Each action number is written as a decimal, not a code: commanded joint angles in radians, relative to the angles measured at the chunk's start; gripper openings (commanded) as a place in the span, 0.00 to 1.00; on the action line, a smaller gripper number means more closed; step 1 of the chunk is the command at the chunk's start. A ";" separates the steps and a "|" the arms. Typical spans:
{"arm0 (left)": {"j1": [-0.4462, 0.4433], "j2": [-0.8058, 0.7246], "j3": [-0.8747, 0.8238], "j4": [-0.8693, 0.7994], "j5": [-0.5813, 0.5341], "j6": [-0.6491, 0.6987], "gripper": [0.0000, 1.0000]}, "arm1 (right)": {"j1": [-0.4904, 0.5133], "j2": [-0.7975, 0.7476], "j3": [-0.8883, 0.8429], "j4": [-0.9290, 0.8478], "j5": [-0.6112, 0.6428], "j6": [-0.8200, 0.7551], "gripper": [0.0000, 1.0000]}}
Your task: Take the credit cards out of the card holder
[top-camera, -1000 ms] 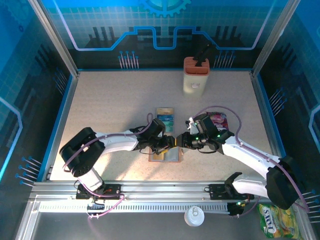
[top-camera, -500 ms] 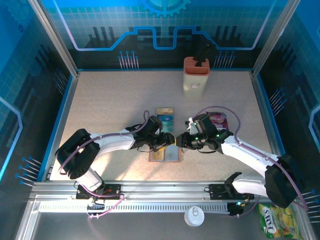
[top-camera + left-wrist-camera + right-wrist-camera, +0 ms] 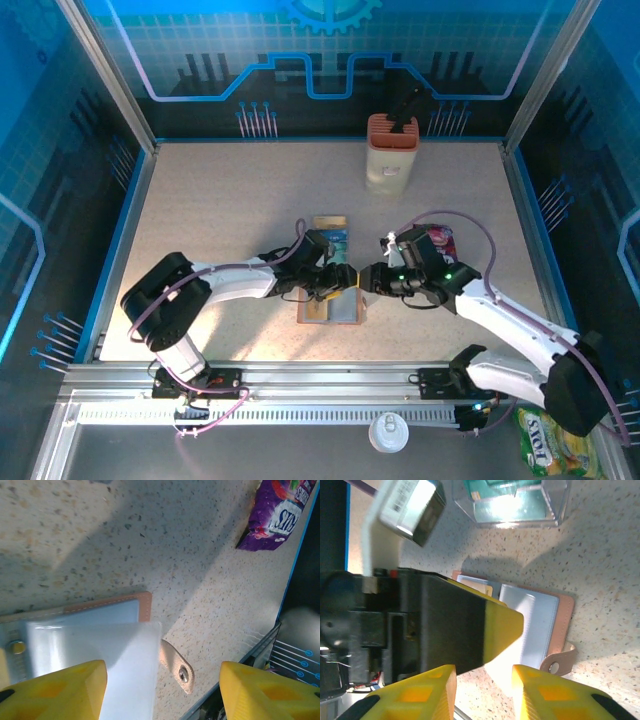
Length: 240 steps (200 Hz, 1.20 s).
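Looking down from above, my left jaws and right jaws meet nearly tip to tip over the small flat brown leather-like card holder [image 3: 330, 312], which lies open on the speckled worktop [image 3: 220, 210]; teal-blue credit cards [image 3: 331, 238] lie just beyond it. From my left wrist, the yellow fingertips [image 3: 55, 690] stand wide open above its grey-blue pocket [image 3: 100, 617]. From my right wrist, the jaws are partly open beside the holder, where an orange-tan card edge [image 3: 487, 588] shows.
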<state>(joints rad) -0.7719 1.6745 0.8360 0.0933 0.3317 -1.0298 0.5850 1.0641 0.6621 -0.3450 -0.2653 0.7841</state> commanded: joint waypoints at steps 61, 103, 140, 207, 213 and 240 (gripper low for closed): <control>0.003 -0.045 -0.038 -0.021 -0.024 -0.007 0.62 | -0.021 0.029 -0.011 0.024 -0.027 0.007 0.35; 0.049 -0.161 -0.101 -0.094 -0.075 0.017 0.58 | -0.005 0.090 -0.002 0.077 -0.068 0.015 0.34; 0.081 -0.235 -0.154 -0.167 -0.107 0.044 0.54 | 0.048 0.187 0.033 0.123 -0.099 0.022 0.32; 0.090 -0.297 -0.281 -0.162 -0.133 0.007 0.32 | 0.160 0.394 0.101 0.236 -0.143 0.064 0.29; 0.089 -0.304 -0.291 -0.156 -0.134 0.001 0.31 | 0.170 0.414 0.110 0.241 -0.144 0.064 0.29; 0.090 -0.334 -0.320 -0.157 -0.144 -0.010 0.29 | 0.200 0.486 0.132 0.249 -0.148 0.066 0.29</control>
<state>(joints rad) -0.6888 1.3838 0.5369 -0.0563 0.2108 -1.0225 0.7574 1.5002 0.7609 -0.1322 -0.3862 0.8375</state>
